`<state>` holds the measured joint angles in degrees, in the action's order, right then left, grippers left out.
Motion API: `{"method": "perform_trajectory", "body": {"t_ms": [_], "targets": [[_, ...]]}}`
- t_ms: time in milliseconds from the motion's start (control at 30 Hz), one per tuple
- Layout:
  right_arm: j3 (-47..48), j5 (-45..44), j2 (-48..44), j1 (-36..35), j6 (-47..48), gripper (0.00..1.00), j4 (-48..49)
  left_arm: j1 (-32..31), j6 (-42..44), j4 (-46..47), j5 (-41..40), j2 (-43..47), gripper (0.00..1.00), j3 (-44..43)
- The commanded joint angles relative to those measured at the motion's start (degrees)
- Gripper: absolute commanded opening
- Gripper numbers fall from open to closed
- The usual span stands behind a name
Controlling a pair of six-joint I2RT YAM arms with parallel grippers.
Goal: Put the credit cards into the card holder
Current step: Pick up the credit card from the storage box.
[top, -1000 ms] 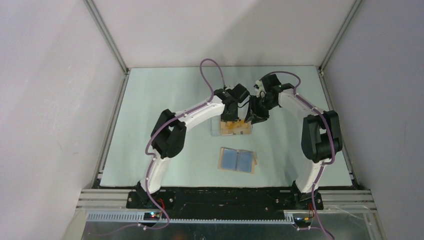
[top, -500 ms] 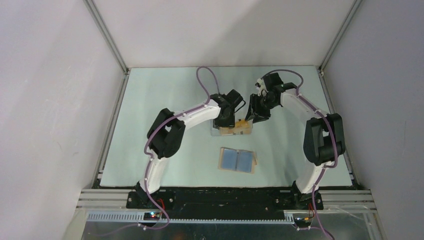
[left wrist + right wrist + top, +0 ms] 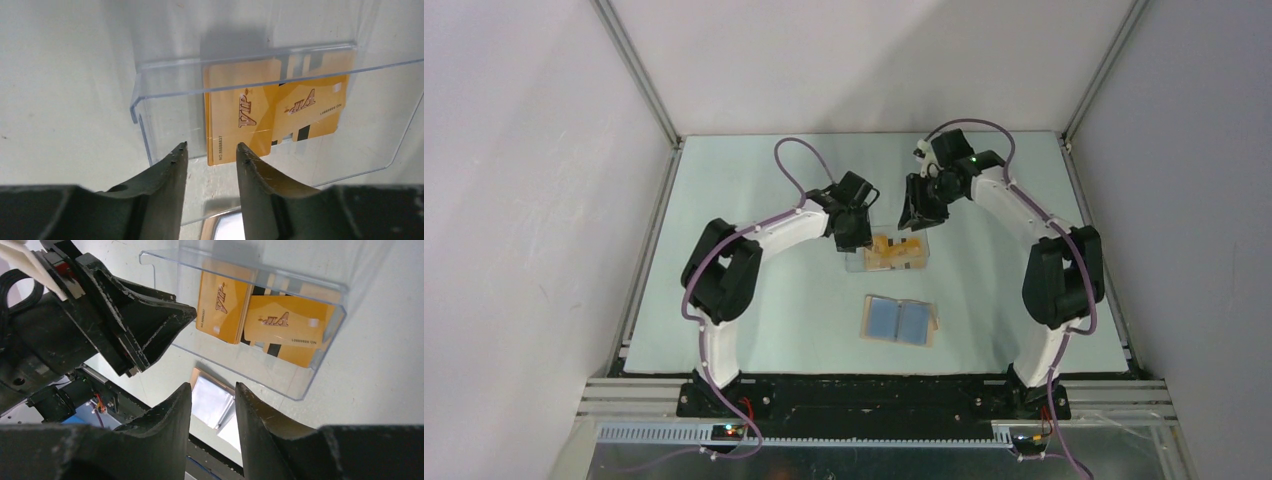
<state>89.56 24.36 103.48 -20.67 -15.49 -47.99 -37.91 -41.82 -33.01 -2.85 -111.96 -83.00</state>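
Orange-yellow credit cards [image 3: 890,250] lie overlapping inside a clear plastic tray [image 3: 862,262] at mid table; they also show in the left wrist view [image 3: 240,117] and the right wrist view [image 3: 222,302]. The card holder [image 3: 899,320], tan with light blue panels, lies open flat in front of the tray, and shows in the right wrist view [image 3: 212,400]. My left gripper [image 3: 856,240] is open and empty at the tray's left end [image 3: 210,150]. My right gripper [image 3: 914,222] is open and empty above the tray's far right [image 3: 212,387].
The tray's clear walls [image 3: 150,85] stand around the cards. Grey enclosure walls and metal frame posts [image 3: 639,75] surround the pale green table mat [image 3: 724,200]. The left arm's fingers [image 3: 145,325] show close in the right wrist view.
My left gripper has moved a little leftward over the tray to its left end. My right gripper has lifted and moved away toward the far side. The cards stay in the tray.
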Motion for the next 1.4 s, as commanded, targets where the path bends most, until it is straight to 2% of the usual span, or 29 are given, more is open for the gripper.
{"method": "perform_trajectory", "body": {"t_ms": [0,233,400,533,800,1033,1133,1367], "targets": [[3.4,0.2,4.3,-1.1,0.8,0.41,-1.0,0.6,-0.3,4.9,4.3,1.4,0.44,-0.1],[3.6,0.6,8.3,-2.0,0.7,0.31,-0.8,0.9,-1.1,5.7,4.4,0.1,0.36,0.1],[3.5,0.9,10.4,-3.3,-0.1,0.3,0.6,1.1,-0.4,6.3,3.7,3.1,0.37,1.8],[4.5,0.8,12.7,-4.7,-1.0,0.31,1.1,2.6,0.3,6.7,3.9,6.4,0.37,3.9],[6.7,-2.9,16.2,-6.6,-2.0,0.36,0.6,6.4,2.3,9.7,11.0,12.1,0.41,8.4],[8.7,-8.1,18.4,-8.0,-1.9,0.42,-1.6,8.0,2.8,9.9,8.9,15.3,0.43,12.3],[9.0,-9.8,19.0,-8.4,-1.9,0.46,-1.9,9.3,2.7,10.4,9.3,15.2,0.43,13.9],[9.2,-11.6,20.6,-9.2,-1.8,0.48,-1.2,9.7,2.2,12.5,11.5,11.4,0.4,15.1]]}}
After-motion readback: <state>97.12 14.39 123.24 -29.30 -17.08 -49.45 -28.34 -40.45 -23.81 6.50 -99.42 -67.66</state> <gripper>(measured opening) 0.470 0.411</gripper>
